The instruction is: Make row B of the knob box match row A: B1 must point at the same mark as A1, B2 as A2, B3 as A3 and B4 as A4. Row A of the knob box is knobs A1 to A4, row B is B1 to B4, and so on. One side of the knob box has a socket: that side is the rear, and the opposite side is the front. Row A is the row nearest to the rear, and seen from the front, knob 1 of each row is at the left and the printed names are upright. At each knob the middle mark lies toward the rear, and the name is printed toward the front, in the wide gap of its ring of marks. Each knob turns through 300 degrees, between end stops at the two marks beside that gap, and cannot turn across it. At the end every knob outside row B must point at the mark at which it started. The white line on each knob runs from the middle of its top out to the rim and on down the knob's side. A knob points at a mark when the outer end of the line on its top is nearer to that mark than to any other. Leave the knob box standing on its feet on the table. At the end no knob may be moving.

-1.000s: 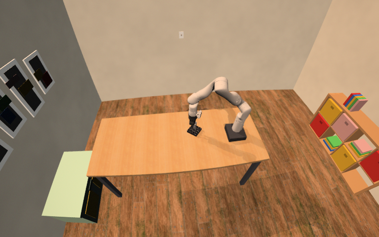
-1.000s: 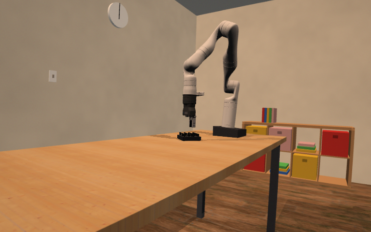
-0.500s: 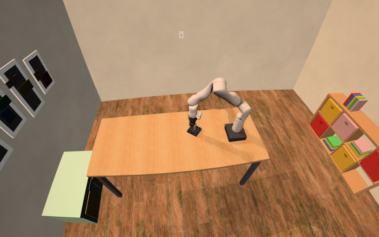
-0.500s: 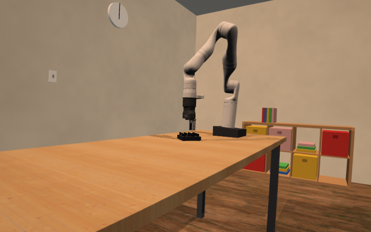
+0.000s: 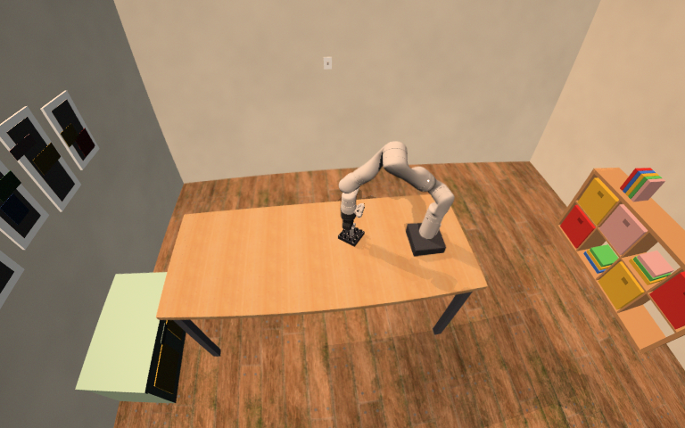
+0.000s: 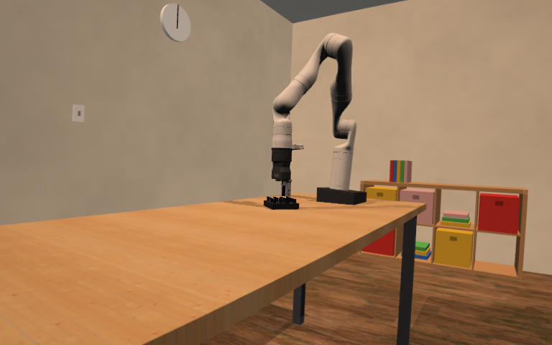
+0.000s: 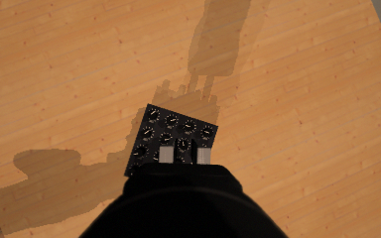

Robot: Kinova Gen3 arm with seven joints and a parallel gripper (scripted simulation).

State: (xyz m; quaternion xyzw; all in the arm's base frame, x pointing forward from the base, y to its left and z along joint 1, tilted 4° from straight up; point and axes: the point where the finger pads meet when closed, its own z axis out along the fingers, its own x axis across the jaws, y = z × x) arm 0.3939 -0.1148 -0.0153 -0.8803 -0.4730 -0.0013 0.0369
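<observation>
Wooden table (image 5: 283,262) (image 6: 203,244) (image 7: 308,134) — broad, pale top. Kinova arm (image 5: 395,156) (image 6: 301,81) rises from a black base (image 5: 439,249) (image 6: 341,196), arching over. Black knob box (image 5: 350,242) (image 6: 281,205) (image 7: 155,144) sits on the tabletop, left of the base in the top view. Gripper (image 5: 351,233) (image 6: 286,194) (image 7: 184,147) points down at the knobs, fingers parted partway — whether they grasp a knob, cannot tell.

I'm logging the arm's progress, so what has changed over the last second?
The claw has come down, from above the knob box to right at its knobs. I can't see it gripping any knob. The box sits where it was, and the arm's base has stayed put.
</observation>
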